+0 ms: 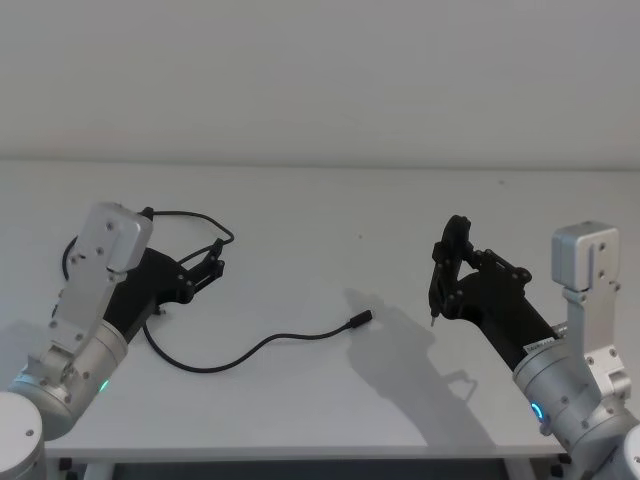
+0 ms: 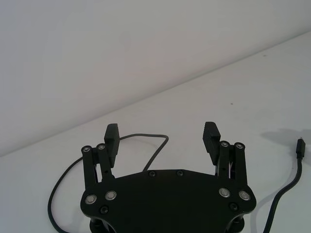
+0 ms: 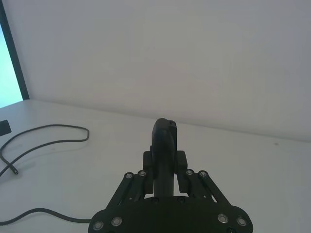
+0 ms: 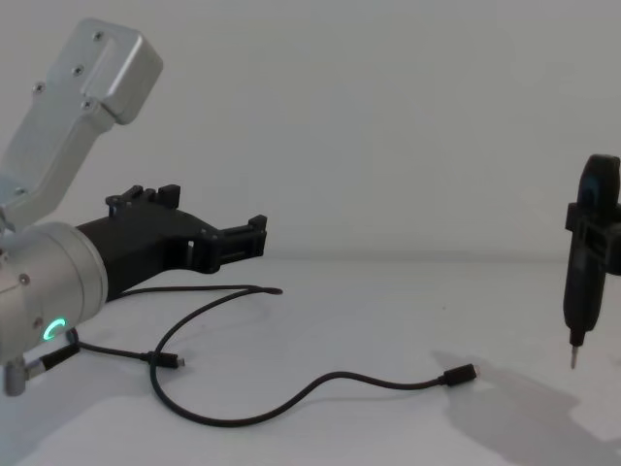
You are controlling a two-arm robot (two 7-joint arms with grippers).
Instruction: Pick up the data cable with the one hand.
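Observation:
The data cable (image 1: 262, 347) lies loose on the white table (image 1: 400, 220), a thin black line. One silver-tipped plug (image 1: 361, 319) rests near the table's middle, and the other plug (image 4: 175, 362) lies close to my left arm. My left gripper (image 1: 207, 264) hovers open well above the table, over the cable's far loop (image 2: 146, 135), holding nothing. Its two fingers (image 2: 112, 138) stand wide apart. My right gripper (image 1: 447, 270) hangs to the right, well clear of the cable, shut on a slim black pointed tool (image 4: 585, 282).
The table's front edge (image 1: 300, 452) runs close below the cable. Bare white tabletop lies between the two arms and behind them, up to a plain wall. A dark screen edge (image 3: 12, 53) shows in the right wrist view.

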